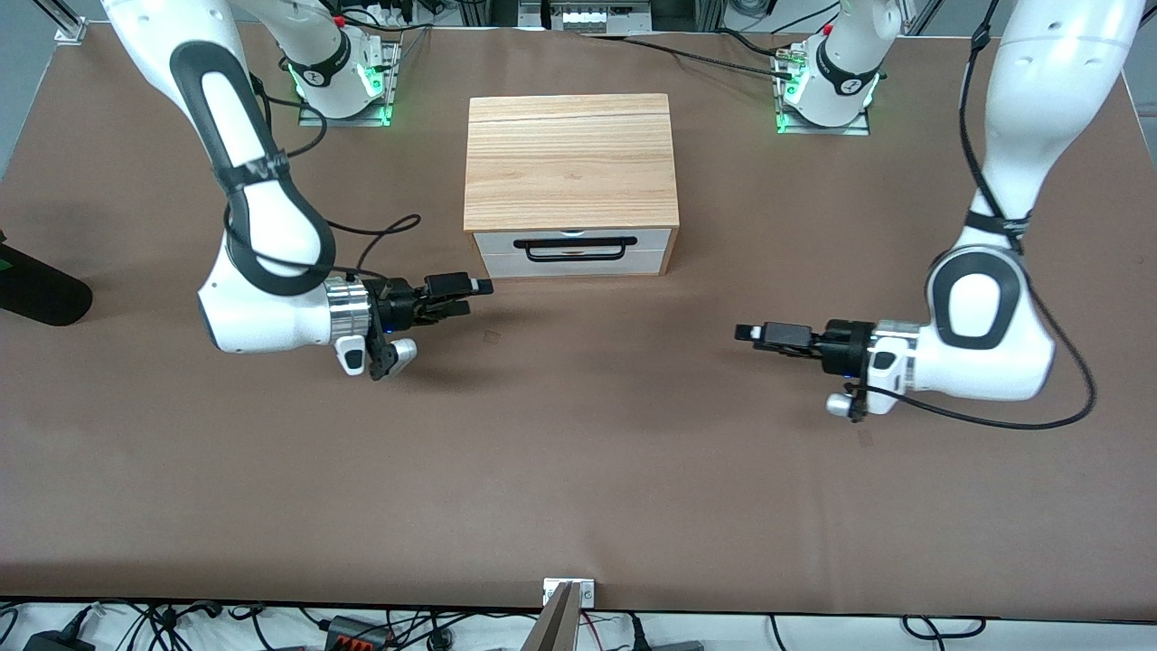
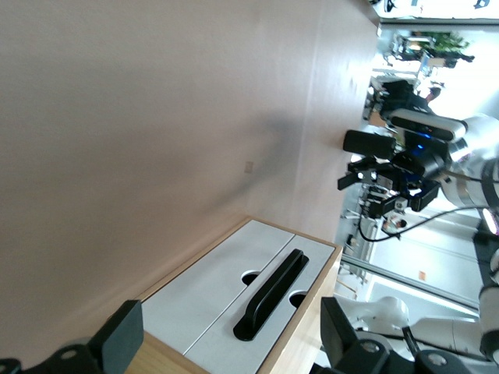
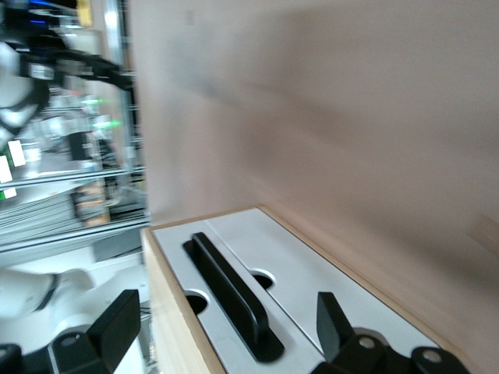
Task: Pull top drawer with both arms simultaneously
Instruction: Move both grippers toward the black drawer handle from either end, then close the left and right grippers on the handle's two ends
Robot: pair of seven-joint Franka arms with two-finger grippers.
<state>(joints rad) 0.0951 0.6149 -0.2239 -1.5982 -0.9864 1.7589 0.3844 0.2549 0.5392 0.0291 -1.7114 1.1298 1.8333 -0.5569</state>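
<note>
Hovering wide-open over the counter (image 1: 578, 470), the right gripper (image 1: 470, 291) sat just off the shut top drawer (image 1: 576, 242), its handle (image 1: 575, 249) running crosswise between both, while the left gripper (image 1: 748, 333), equally wide, waited farther off.

No word, number or brand can be read anywhere. The round black-and-white emblems on the two arm bases (image 1: 318, 77) (image 1: 848, 86) are too small to make out.

A wide brown matte table (image 1: 578, 470) fills the room; tangled black cables (image 1: 163, 624) lie along its near edge.
</note>
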